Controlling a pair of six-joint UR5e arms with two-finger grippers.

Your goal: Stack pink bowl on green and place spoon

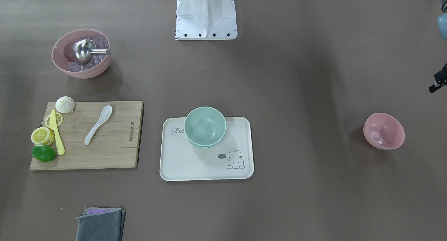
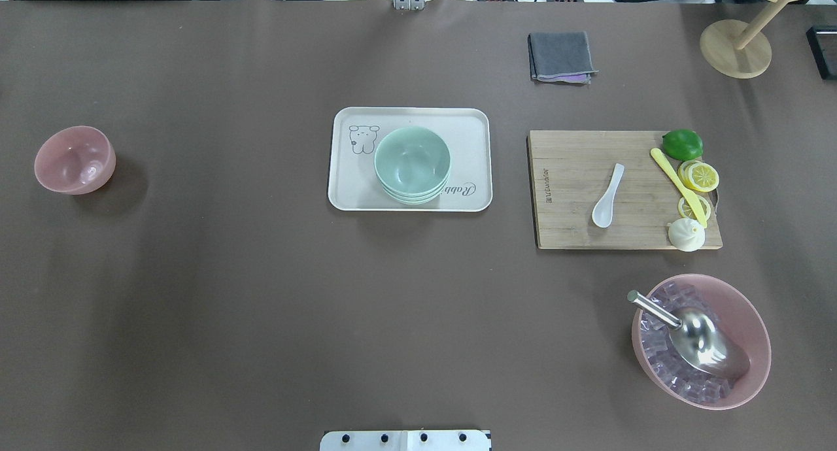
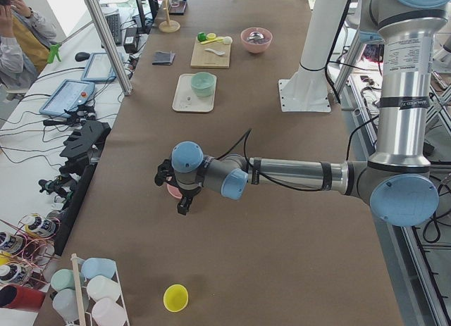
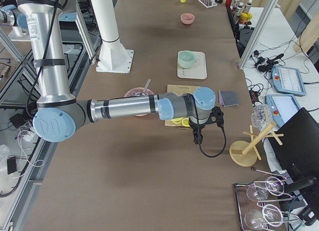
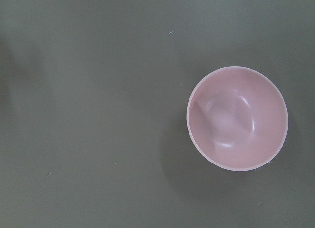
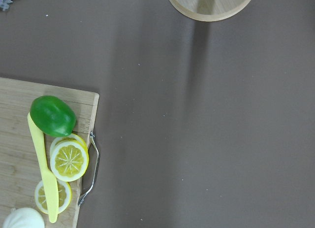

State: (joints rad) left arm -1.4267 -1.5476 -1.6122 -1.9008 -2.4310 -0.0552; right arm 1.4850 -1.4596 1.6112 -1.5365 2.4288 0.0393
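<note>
The small pink bowl (image 1: pixel 383 131) stands empty on the bare table, far to my left (image 2: pixel 74 159). It fills the right side of the left wrist view (image 5: pixel 237 118). My left gripper (image 3: pixel 184 202) hangs above it, and it is open. Stacked green bowls (image 1: pixel 205 126) stand on a white rabbit tray (image 1: pixel 181 164) at mid table (image 2: pixel 412 163). A white spoon (image 1: pixel 98 124) lies on the wooden cutting board (image 2: pixel 569 196). My right gripper (image 4: pixel 198 137) hovers past the board's fruit end, and it is open.
The board also carries a lime (image 6: pixel 53 115), lemon slices (image 6: pixel 69 160), a yellow knife (image 2: pixel 680 186) and a white bun (image 2: pixel 686 234). A large pink bowl of ice with a metal scoop (image 2: pixel 701 340) stands near it. A grey cloth (image 2: pixel 561 57) and a wooden stand (image 2: pixel 735 48) lie at the far edge.
</note>
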